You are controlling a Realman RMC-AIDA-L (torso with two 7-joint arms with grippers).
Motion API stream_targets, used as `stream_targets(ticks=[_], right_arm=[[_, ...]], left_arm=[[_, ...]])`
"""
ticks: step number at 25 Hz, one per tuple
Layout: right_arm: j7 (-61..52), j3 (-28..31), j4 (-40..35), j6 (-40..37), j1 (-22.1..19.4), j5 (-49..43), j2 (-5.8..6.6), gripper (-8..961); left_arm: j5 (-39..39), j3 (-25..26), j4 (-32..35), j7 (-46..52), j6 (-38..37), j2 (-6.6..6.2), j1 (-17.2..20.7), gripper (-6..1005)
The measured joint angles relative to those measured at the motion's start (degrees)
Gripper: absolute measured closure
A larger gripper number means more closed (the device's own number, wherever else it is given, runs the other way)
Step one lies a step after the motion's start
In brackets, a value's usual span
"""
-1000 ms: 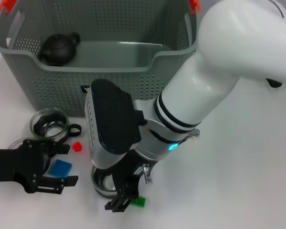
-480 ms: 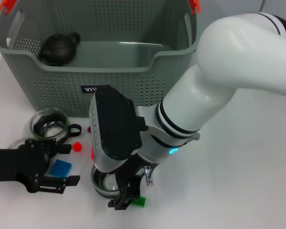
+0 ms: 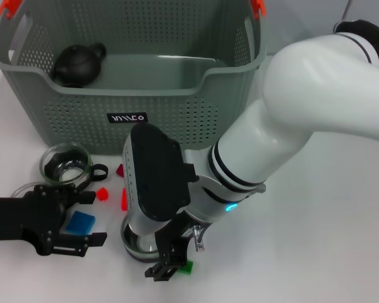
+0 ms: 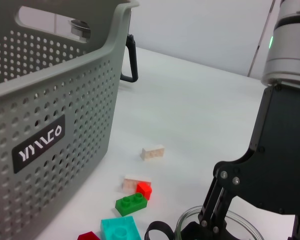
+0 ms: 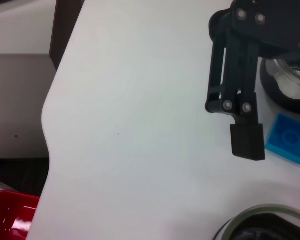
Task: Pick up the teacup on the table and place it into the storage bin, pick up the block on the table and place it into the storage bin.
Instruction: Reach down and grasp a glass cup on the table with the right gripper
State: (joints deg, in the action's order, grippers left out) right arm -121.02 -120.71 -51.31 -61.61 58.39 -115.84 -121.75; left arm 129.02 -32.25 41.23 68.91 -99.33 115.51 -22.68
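Note:
A glass teacup [image 3: 132, 243] stands on the white table at the front centre, and my right gripper [image 3: 167, 265] is down at its right rim. The left wrist view shows this teacup [image 4: 245, 223] under the right gripper's black linkage [image 4: 225, 197]. A green block [image 3: 187, 267] lies just right of that gripper. At the front left, my left gripper [image 3: 96, 218] stands open with a blue block [image 3: 80, 222] between its fingers. The blue block [image 5: 289, 145] also shows in the right wrist view. The storage bin [image 3: 177, 95] fills the back and holds a black teapot [image 3: 78, 63].
A second glass cup [image 3: 64, 163] with a black handle stands before the bin's left end, and a third [image 3: 20, 189] is half hidden behind my left gripper. Small red blocks [image 3: 102, 194] lie between the cups. Beige blocks [image 4: 153, 152] lie farther out.
My right arm has shifted a little to the right and toward the table's front, uncovering the bin's black label and more red blocks. The left gripper has stayed put.

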Motion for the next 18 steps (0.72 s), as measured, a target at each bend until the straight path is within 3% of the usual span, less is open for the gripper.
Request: stream_targets(ticks=[18], right_arm=[[0.0, -0.76, 1.72, 1.81, -0.47, 1.3, 0.02, 257]], left_arm=[[0.09, -0.01, -1.45, -0.49, 0.84, 0.01, -0.17, 124]])
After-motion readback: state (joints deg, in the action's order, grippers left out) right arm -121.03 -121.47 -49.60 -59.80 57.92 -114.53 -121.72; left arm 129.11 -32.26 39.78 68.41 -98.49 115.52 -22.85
